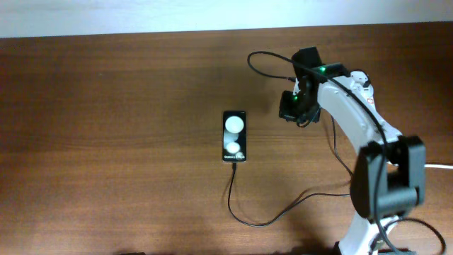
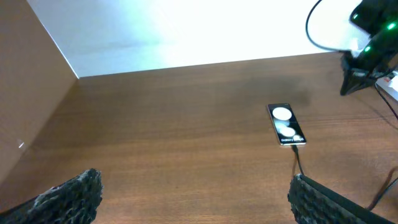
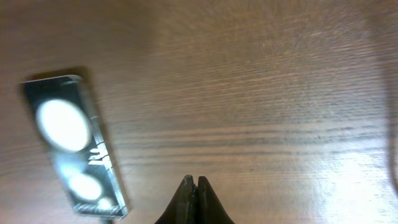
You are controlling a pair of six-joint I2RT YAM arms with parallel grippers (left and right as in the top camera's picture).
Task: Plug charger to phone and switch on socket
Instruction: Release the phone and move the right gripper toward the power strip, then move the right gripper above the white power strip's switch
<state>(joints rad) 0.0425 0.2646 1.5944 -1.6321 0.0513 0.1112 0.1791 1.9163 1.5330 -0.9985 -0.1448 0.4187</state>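
Observation:
The black phone (image 1: 234,136) lies flat mid-table, its two white circles showing. It also shows in the left wrist view (image 2: 286,124) and the right wrist view (image 3: 71,149). The thin black charger cable (image 1: 244,218) meets the phone's near end, loops toward the front and runs right behind the right arm's base. The white socket strip is partly hidden behind the right arm. My right gripper (image 1: 294,108) hovers to the right of the phone, shut and empty (image 3: 195,182). My left gripper (image 2: 196,180) is open and empty, high above the table, well away from the phone.
The right arm's white links and black base (image 1: 386,177) stand at the front right, with its own thick black cable looping above the wrist (image 1: 265,64). A bit of white cord (image 1: 440,166) shows at the right edge. A pale wall runs along the table's far edge.

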